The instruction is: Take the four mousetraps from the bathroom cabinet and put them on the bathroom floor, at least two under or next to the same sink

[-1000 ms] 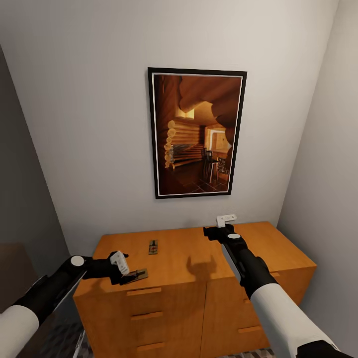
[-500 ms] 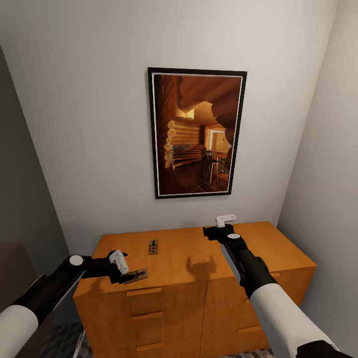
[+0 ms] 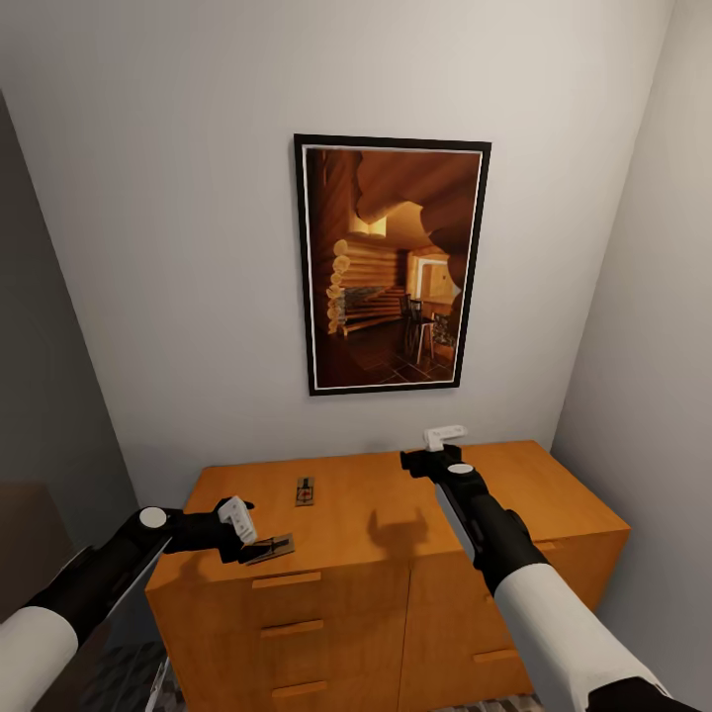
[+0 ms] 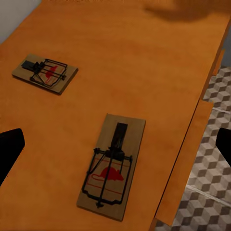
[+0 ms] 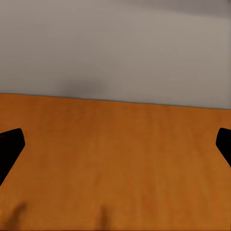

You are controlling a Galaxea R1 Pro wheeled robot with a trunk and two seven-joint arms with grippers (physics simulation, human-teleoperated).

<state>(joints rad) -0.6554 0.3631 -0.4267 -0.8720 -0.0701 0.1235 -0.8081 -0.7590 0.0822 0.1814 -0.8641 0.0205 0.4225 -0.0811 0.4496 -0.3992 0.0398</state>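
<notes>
Two mousetraps [image 4: 111, 166] [image 4: 44, 73] lie on the orange cabinet [image 3: 346, 499] under a framed picture [image 3: 392, 264]; left hand [image 3: 259, 544] and right hand [image 3: 432, 447] hover released above it.

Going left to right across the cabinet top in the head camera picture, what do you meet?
Left gripper → near mousetrap → far mousetrap → right gripper, all over the cabinet.

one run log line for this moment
left gripper: open over near mousetrap | right gripper: open, empty | second mousetrap on cabinet
</notes>
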